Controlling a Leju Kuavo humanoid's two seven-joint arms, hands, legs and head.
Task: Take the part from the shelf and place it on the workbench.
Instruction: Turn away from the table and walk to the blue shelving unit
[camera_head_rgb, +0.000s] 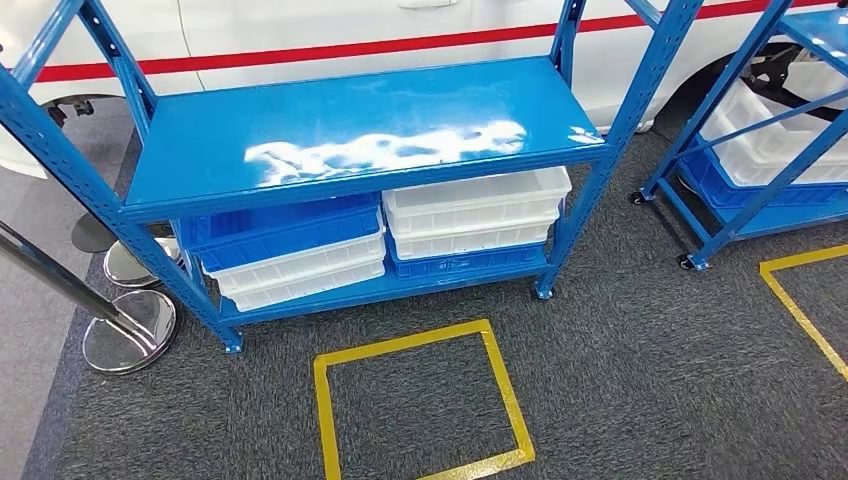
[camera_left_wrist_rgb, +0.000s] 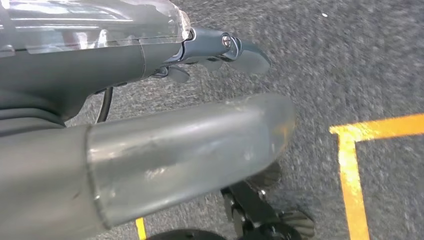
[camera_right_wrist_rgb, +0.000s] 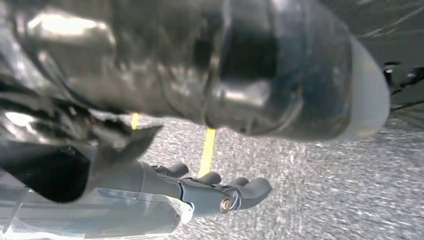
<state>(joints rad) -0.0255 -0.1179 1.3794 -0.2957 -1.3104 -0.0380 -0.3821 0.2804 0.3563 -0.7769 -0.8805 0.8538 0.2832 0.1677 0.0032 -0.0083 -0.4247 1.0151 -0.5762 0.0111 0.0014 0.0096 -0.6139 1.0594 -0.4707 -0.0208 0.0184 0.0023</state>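
Presently both hands, left (camera_left_wrist_rgb: 200, 100) and right (camera_right_wrist_rgb: 215, 195), hang empty, fingers apart, over carpet (camera_head_rgb: 620, 380); shelf (camera_head_rgb: 350, 130) ahead.

The blue metal shelf (camera_head_rgb: 350, 130) stands at twelve o'clock, top board bare and glossy, stacked blue and white bins (camera_head_rgb: 380, 240) beneath it.

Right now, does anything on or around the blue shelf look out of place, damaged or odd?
One thing stands out: the top board of the blue shelf carries no part, just glare and pale streaks. The stacked bins below sit orderly, and the yellow floor square looks intact. Both hands hang over carpet, holding nothing.
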